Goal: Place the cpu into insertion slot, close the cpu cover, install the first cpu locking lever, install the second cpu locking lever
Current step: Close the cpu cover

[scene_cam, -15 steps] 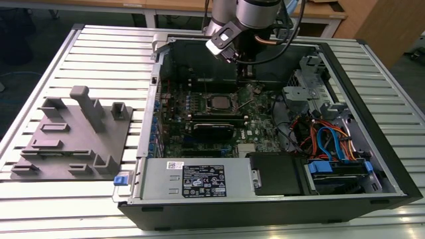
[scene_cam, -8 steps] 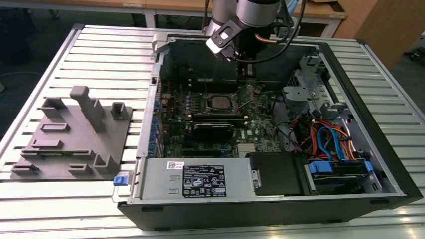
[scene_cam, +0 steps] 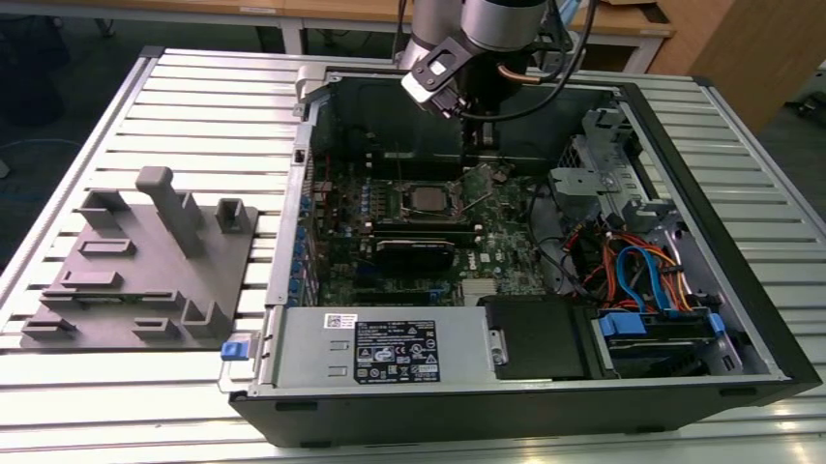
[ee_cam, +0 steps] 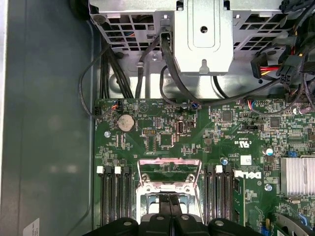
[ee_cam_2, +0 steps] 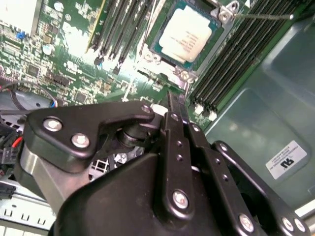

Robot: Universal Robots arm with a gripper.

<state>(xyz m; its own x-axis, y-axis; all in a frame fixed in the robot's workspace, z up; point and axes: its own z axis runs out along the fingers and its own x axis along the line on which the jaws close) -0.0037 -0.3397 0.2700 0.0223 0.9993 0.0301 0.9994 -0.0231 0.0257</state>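
The gripper (ee_cam_2: pixel 173 100), pinched shut and empty, hangs just beside the seated cpu (ee_cam_2: pixel 186 34).

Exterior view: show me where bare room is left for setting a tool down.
Free: table slats beyond the grey fixture, and the slats on its near side. Crowded: inside the computer case, with the hand above the motherboard and cables at the exterior view's right.
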